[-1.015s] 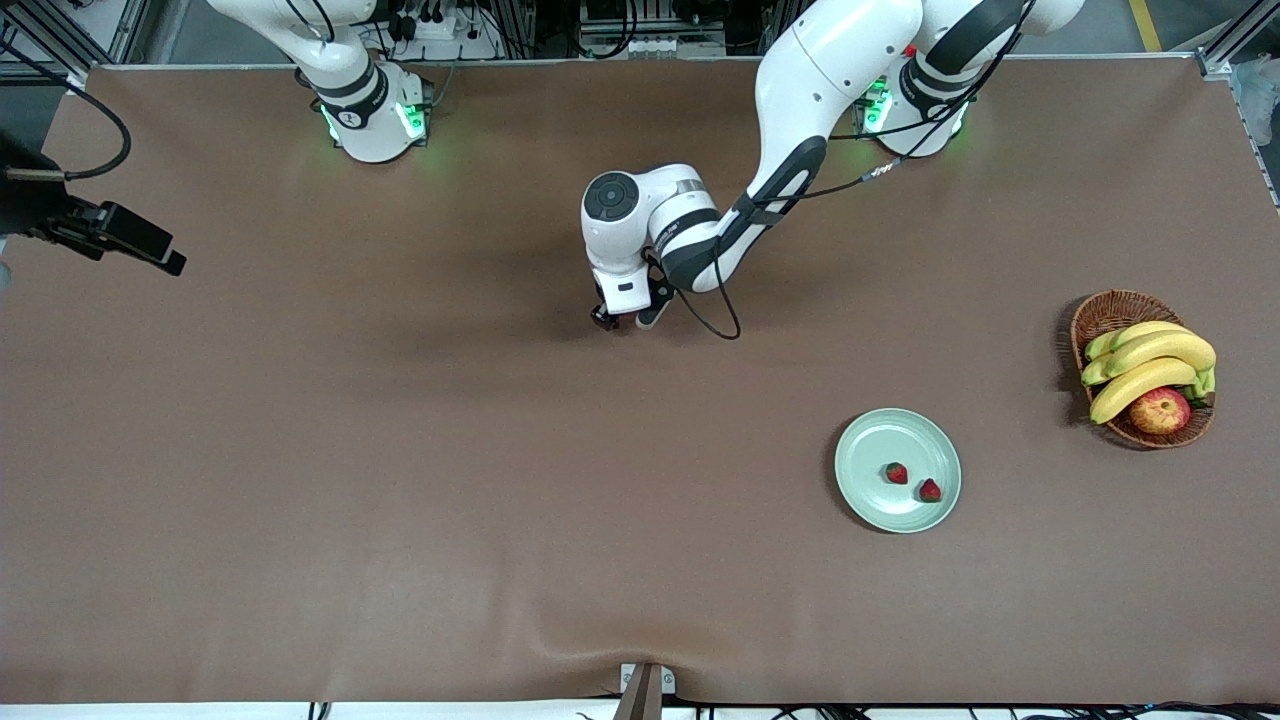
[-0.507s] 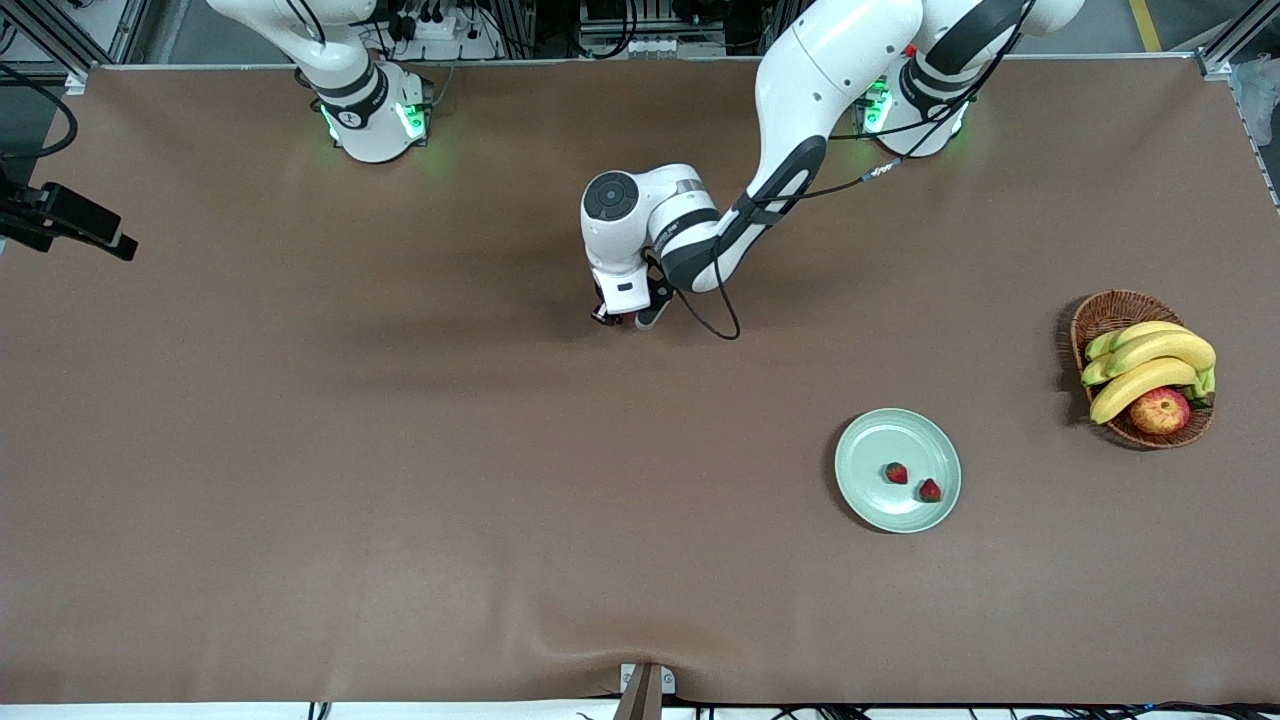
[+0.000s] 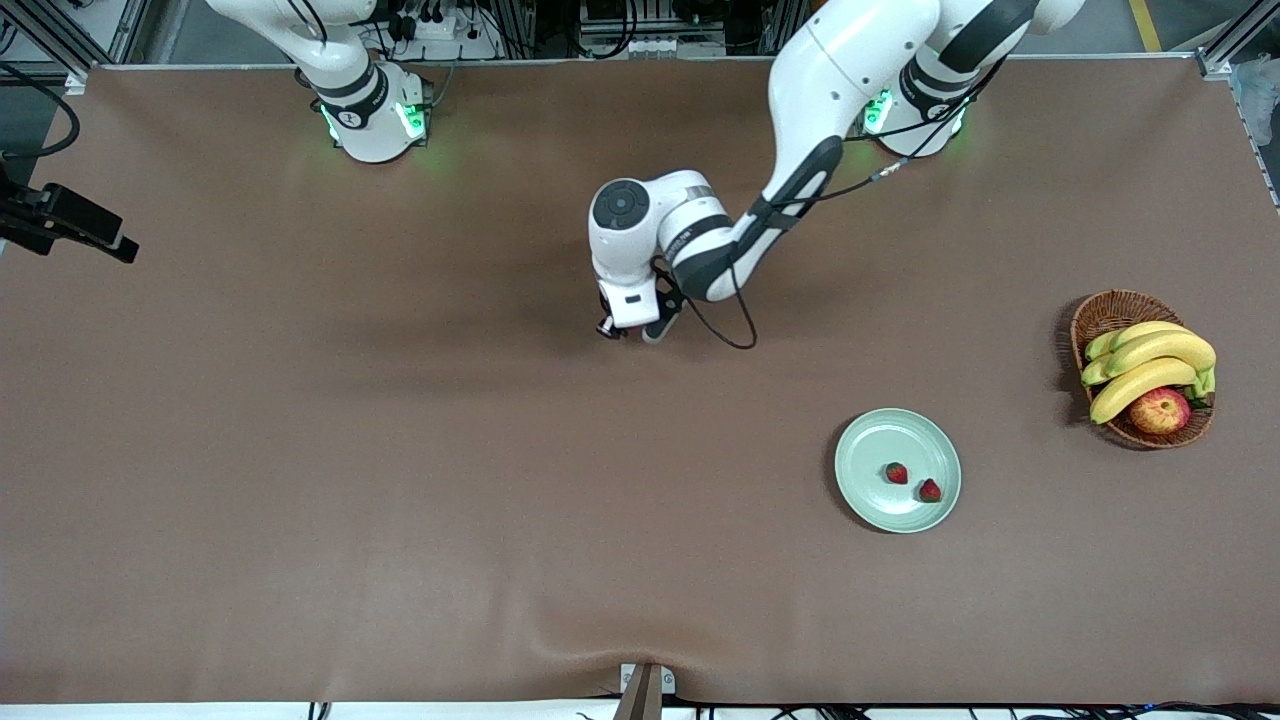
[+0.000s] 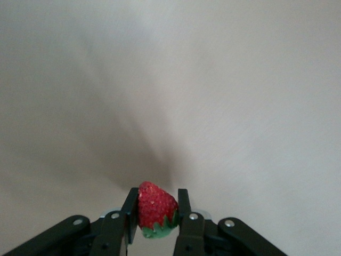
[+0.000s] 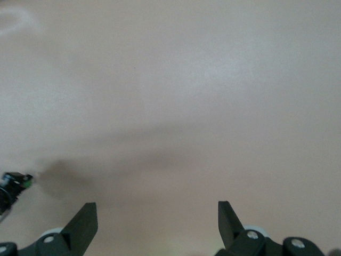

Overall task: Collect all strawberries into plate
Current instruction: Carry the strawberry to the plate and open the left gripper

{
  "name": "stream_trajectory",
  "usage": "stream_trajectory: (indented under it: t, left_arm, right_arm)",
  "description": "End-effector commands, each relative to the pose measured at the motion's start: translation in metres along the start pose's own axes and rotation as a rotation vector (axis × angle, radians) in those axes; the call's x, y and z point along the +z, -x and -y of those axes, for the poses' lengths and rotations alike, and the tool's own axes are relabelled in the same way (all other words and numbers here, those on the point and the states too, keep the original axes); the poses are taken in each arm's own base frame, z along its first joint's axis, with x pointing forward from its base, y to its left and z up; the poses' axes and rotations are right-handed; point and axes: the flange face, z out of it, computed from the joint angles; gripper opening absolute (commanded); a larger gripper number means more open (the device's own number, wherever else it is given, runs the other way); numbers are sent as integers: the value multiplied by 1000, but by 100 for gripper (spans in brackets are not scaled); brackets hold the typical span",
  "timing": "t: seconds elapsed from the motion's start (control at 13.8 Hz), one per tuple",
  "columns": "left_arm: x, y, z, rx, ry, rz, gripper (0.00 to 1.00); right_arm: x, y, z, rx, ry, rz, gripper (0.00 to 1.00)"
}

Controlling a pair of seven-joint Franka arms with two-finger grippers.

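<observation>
My left gripper [image 3: 628,330] hangs over the middle of the table, shut on a small red strawberry [image 4: 156,209] with a green cap. In the left wrist view the berry sits squeezed between the two black fingers [image 4: 131,205], its tip pointing out past them at bare brown table. The pale green plate [image 3: 862,450] lies nearer the front camera, toward the left arm's end. Two strawberries [image 3: 896,473] [image 3: 930,490] rest on it. My right gripper [image 5: 157,213] is open with nothing between its fingers. It waits over the table's edge [image 3: 118,247] at the right arm's end.
A brown wicker basket [image 3: 1105,310] stands at the left arm's end of the table, holding bananas [image 3: 1150,365] and a red-yellow apple [image 3: 1160,410]. A bracket [image 3: 645,685] sticks up at the table's edge nearest the front camera.
My left gripper has shut on the strawberry and shifted slightly toward the front camera. The right gripper drew back toward the table's edge, then held still.
</observation>
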Motion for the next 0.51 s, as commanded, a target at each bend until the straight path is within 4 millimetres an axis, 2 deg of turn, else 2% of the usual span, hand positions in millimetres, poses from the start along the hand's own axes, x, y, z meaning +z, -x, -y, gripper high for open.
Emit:
stream_trajectory:
  t: [0.0,0.22,0.36,0.43]
  left_arm:
    - [-40,-87,-27,-22,36,-27,0]
    - [-51,-190,-41,-56,45,-50,0]
    - [-52,-265,-41,-83,43,-65,0]
    - [-53,-297,-38,-88,43,-85,0]
  right_arm:
    - [-10,3,4,-16,6,-14,100]
    - [-10,4,3,-14,7,-14,100]
    - [-9,3,3,-11,9,-11,100]
    - [-9,3,3,-11,9,-11,100]
